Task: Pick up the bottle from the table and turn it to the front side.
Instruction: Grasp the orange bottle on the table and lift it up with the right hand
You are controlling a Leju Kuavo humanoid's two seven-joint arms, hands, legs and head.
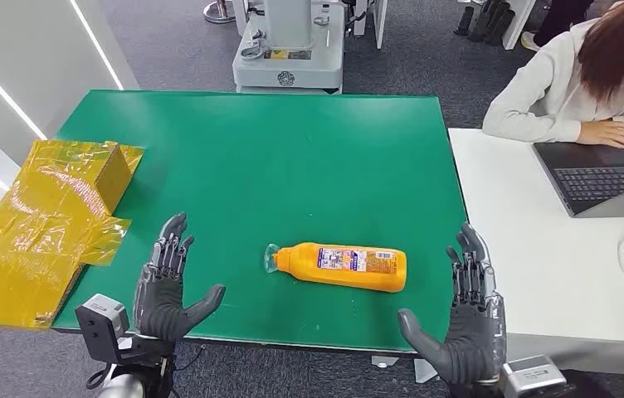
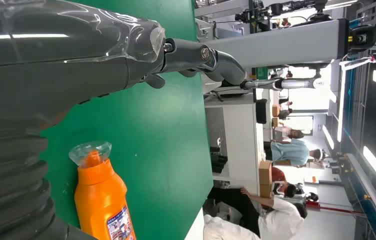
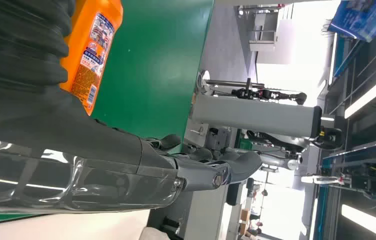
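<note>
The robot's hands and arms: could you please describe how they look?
Both the left hand and right hand are dark grey with partly silvery, segmented fingers and a thick grey thumb. The wrist views show a grey ribbed cover and glossy clear film. A small grey camera box sits at each wrist.

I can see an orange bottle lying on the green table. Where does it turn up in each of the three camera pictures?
Head view: the orange bottle lies on its side near the table's front edge, between the two hands, clear cap toward the left hand.
Left wrist view: cap and shoulder beside the hand's ribbed cover.
Right wrist view: its labelled body beside the ribbed cover.
Shared landmark: the green table.
</note>
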